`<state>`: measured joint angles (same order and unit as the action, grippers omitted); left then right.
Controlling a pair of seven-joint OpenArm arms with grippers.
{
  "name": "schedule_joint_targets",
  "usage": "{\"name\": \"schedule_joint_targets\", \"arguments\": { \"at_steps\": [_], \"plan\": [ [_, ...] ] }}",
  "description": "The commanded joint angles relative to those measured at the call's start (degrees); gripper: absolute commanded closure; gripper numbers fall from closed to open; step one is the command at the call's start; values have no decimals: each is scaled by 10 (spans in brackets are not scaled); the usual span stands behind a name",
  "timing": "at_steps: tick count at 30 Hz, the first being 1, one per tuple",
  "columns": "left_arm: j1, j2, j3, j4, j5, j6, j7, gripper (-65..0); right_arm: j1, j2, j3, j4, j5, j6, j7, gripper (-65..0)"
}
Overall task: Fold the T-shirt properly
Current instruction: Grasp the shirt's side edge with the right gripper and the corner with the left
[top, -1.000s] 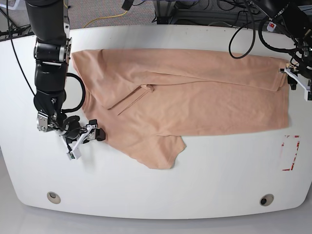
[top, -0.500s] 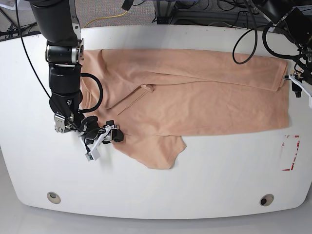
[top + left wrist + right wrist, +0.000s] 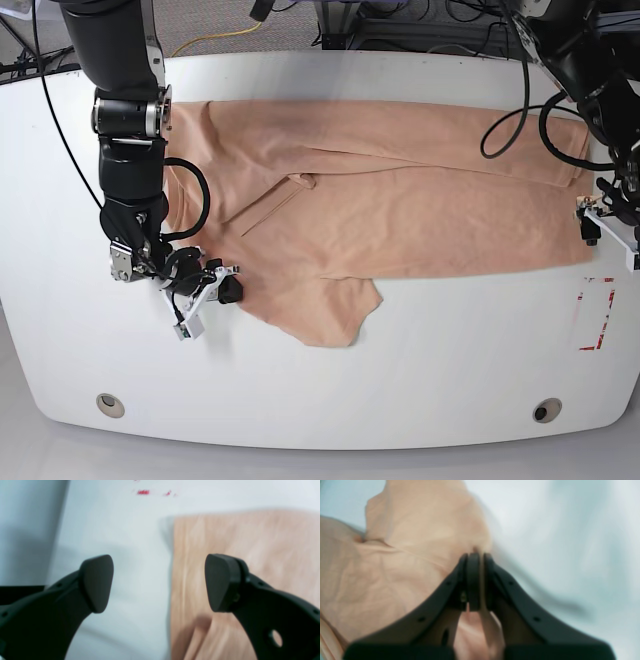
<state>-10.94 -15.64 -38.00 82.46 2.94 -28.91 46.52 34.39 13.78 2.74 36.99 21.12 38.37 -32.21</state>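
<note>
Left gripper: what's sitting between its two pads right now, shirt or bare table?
Both, in the left wrist view: the open left gripper straddles the T-shirt edge, with bare white table beside one pad and peach cloth beside the other.

The peach-pink T-shirt (image 3: 400, 200) lies spread flat across the white worktop (image 3: 450, 360), lengthwise left to right, partly folded over itself with diagonal creases, one sleeve sticking out toward the near edge.

Base overhead, wrist views close past jaws, sharing T-shirt (image 3: 400, 200)
</note>
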Motion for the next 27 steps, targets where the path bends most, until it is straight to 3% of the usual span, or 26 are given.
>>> {"name": "schedule_joint_targets", "arguments": {
  "at_steps": [1, 12, 21, 24, 27],
  "plan": [
    [-33, -16, 2, -50, -3, 9, -38, -539, 22, 5, 2, 9, 13, 4, 12, 0],
    [-125, -62, 31, -326, -4, 12, -176, -537, 22, 5, 2, 11, 13, 4, 12, 0],
    [-154, -61, 32, -386, -3, 8, -193, -535, 22, 5, 2, 12, 13, 6, 12, 0],
    [-154, -59, 49, -386, -5, 7, -194, -471, 22, 6, 2, 13, 13, 6, 11, 0],
    [-154, -56, 94, -386, -6, 8, -196, -303, 24, 6, 2, 13, 13, 6, 11, 0]
  ]
}}
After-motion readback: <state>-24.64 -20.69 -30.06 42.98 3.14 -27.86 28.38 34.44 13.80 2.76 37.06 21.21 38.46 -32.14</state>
